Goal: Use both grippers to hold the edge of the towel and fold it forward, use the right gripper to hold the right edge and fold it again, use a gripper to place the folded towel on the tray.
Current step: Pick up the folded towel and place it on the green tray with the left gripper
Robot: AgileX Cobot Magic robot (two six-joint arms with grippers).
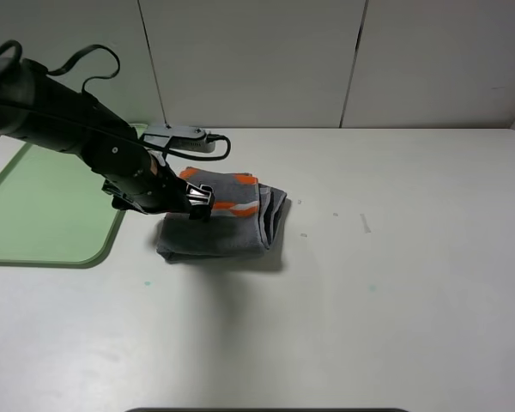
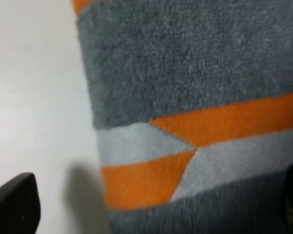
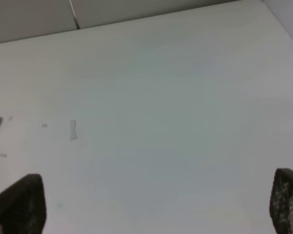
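Folded grey towel (image 1: 227,225) with orange and white stripes, lying flat just right of pale green tray (image 1: 43,206).

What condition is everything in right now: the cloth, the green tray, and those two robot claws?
Dark grey terry-cloth towel with orange and white stripes: folded into a compact bundle, lying on the white table, beside the tray.
Pale green plastic tray: nothing visible on it.
Left gripper: open, over the towel's left part, holding nothing.
Right gripper: open, over bare table, holding nothing.

Bare table (image 1: 395,283) right of the towel (image 1: 227,223); tray (image 1: 43,215) left.
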